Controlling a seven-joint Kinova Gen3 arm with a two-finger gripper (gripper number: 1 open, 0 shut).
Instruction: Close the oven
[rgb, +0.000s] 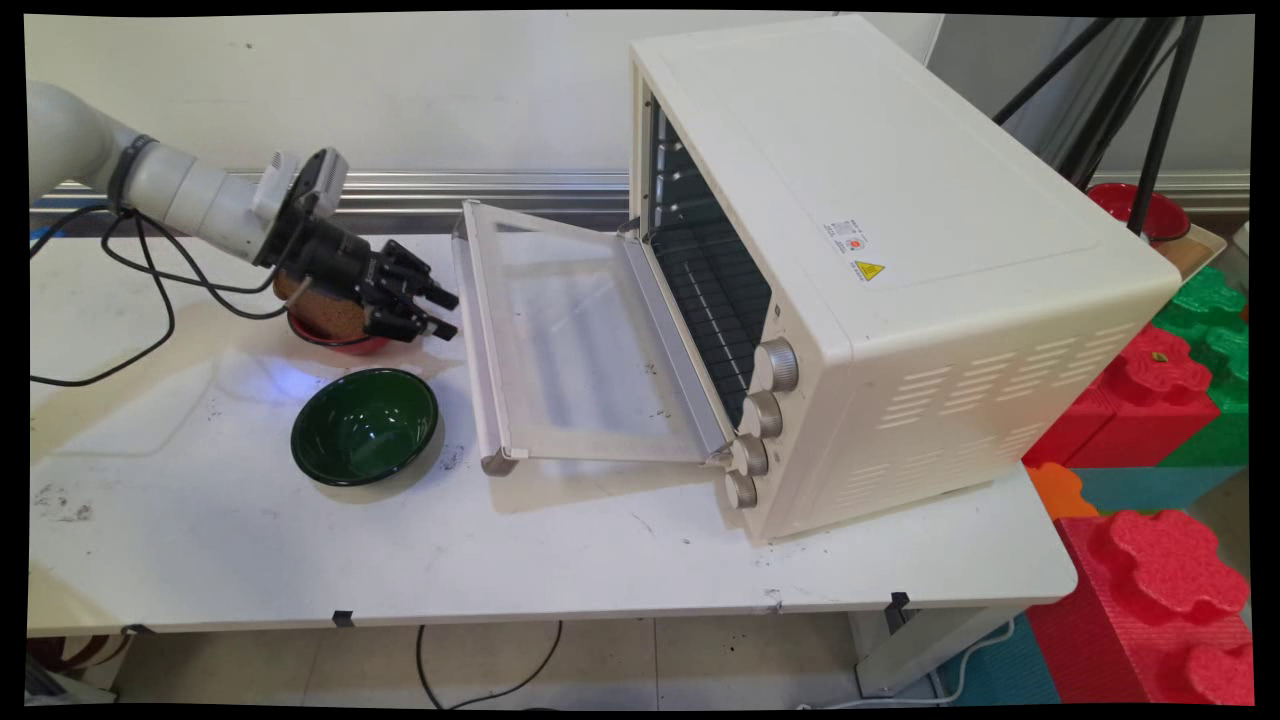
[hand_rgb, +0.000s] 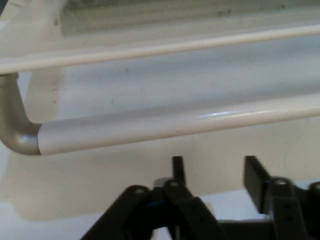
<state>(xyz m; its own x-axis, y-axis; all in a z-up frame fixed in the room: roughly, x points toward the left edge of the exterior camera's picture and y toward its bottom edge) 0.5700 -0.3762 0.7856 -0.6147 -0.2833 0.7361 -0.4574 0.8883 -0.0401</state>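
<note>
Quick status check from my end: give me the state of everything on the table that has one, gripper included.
Oven: on the table, interior rack visible.
Oven door: folded fully down, open.
Door handle: free, just ahead of the fingertips.
Gripper: open, holding nothing, pointing at the handle.
Green bowl: upright, empty.
Red bowl: upright behind the gripper, something brown in it.

Gripper (rgb: 446, 313) beside oven door (rgb: 570, 345) (lowered)
</note>
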